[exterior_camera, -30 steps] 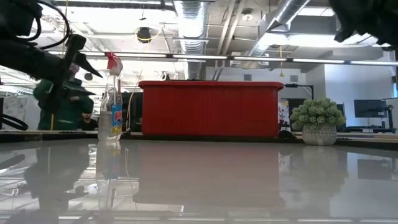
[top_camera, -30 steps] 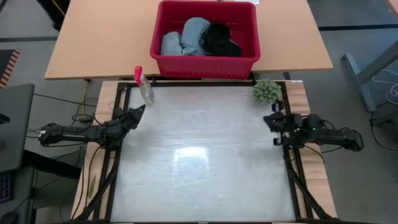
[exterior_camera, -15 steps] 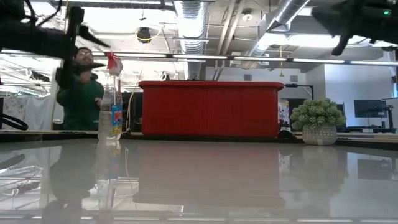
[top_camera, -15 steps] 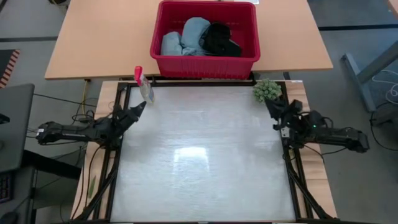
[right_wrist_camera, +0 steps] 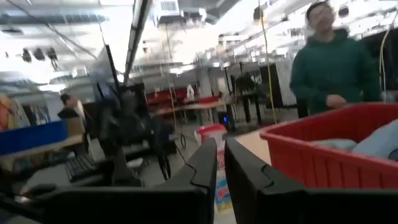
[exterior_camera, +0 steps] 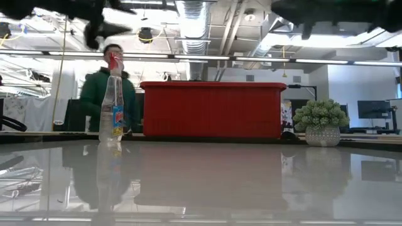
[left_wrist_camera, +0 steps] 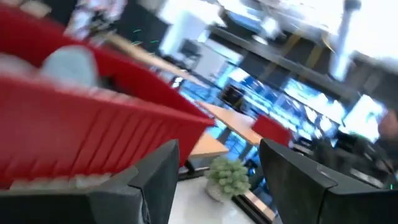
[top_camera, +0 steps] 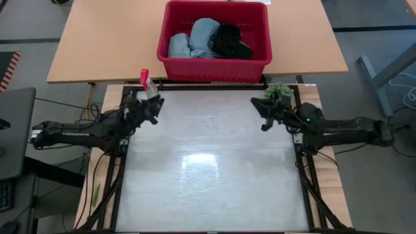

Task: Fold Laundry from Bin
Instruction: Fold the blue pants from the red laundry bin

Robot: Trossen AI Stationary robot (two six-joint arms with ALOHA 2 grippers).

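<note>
Bin (top_camera: 214, 62) on wooden table holds laundry (top_camera: 208, 38): blue, black.

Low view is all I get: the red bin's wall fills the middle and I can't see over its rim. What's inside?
Observer: The high view shows the laundry still piled in the bin: light blue pieces toward the left, a black one toward the right.
Operator: Where are the grippers? I only catch dark shapes at the top.
Observer: Neither is over the bin. The left gripper is open, above the table's far left corner beside the spray bottle.
Operator: And the right one?
Observer: The right gripper is nearly shut on nothing, just inside the far right corner, next to the small green plant.
</note>
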